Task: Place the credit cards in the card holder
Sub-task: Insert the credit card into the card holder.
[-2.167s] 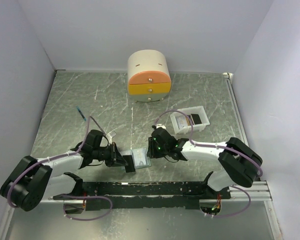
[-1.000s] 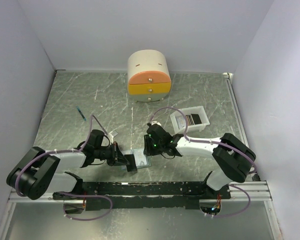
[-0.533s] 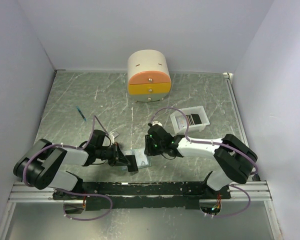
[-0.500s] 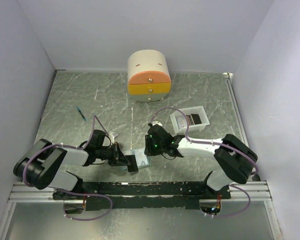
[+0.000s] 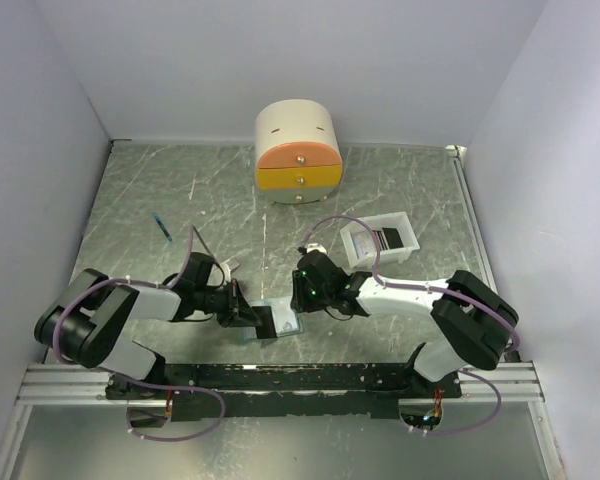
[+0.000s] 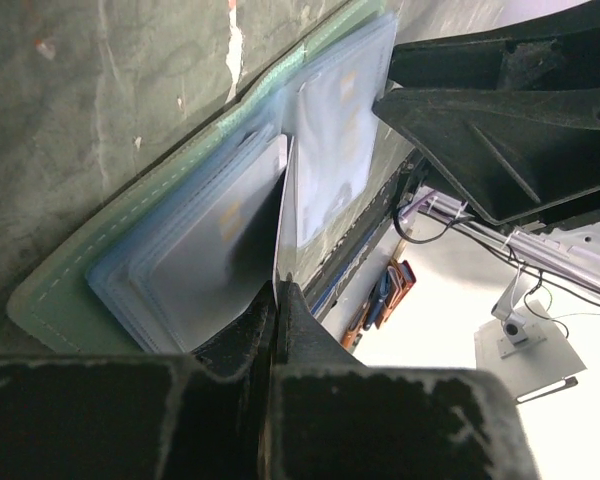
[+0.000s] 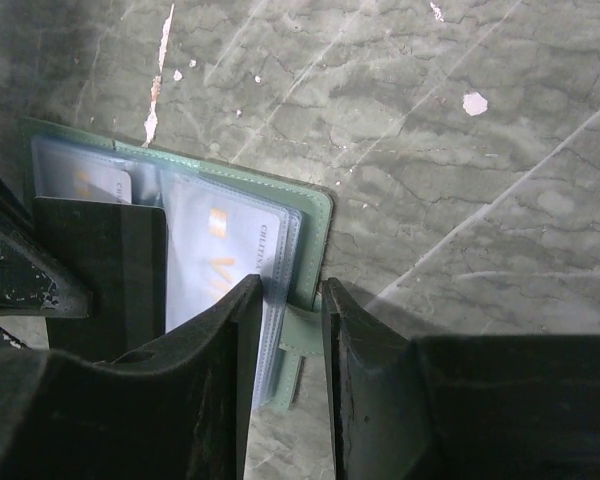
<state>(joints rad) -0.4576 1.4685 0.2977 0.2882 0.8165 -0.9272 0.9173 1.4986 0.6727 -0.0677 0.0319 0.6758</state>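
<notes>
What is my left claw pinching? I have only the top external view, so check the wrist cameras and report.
Observer: The left claw is shut on a thin black card that stands on edge inside the open card holder. It is a card, not a pocket.
Operator: Now give me the right claw.
Observer: The right claw has its jaws slightly apart, straddling the holder's green clasp tab.
Operator: Check the pocket beside that tab.
Observer: It holds a card with an orange mark, seen through the translucent plastic.
</notes>
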